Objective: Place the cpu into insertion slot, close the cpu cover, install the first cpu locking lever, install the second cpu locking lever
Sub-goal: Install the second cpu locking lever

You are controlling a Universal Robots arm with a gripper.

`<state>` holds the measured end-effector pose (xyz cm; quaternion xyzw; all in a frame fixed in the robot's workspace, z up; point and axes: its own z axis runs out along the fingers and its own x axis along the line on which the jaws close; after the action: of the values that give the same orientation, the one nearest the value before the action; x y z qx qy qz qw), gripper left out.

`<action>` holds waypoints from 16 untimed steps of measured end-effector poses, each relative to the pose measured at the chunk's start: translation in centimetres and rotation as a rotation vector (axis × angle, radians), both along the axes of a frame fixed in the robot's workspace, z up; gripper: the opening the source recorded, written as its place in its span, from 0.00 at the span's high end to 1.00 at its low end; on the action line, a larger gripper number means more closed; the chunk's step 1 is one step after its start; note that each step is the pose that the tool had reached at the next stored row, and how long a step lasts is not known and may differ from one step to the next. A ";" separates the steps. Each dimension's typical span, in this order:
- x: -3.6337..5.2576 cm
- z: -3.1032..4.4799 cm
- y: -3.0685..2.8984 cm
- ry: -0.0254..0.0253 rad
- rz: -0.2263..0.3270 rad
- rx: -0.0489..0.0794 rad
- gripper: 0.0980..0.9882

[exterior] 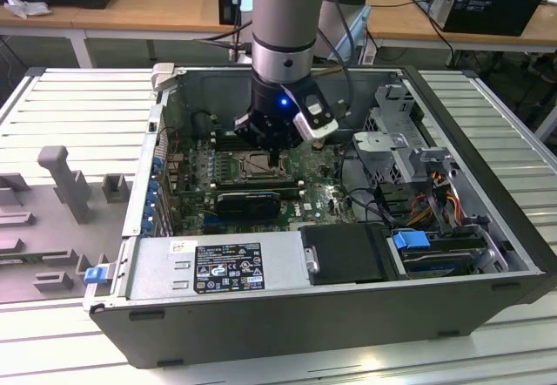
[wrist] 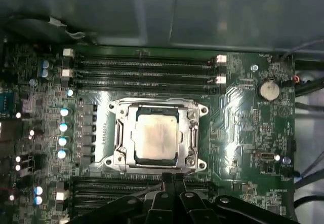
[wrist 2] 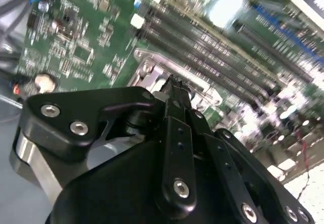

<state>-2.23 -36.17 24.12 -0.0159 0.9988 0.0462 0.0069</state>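
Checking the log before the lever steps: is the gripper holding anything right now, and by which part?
Nothing is held. The gripper has its fingertips shut together, empty, at the socket's edge, while the cpu lies in the insertion slot.

Before you, the cpu (wrist: 156,137) shows a pale, brushed-metal face with a dull sheen, framed by the bright, polished metal cpu cover (wrist: 191,133). The green motherboard (wrist: 238,107) looks glossy, catching glare. The gripper (wrist: 173,179) is matt black with shiny metal screws; the computer case (exterior: 487,185) is dull grey sheet metal.
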 end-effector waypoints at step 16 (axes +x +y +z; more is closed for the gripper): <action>-3.04 -2.15 -1.97 0.0004 0.001 0.028 0.99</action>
<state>-5.27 -38.14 21.97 -0.0164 0.9980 0.0601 0.0069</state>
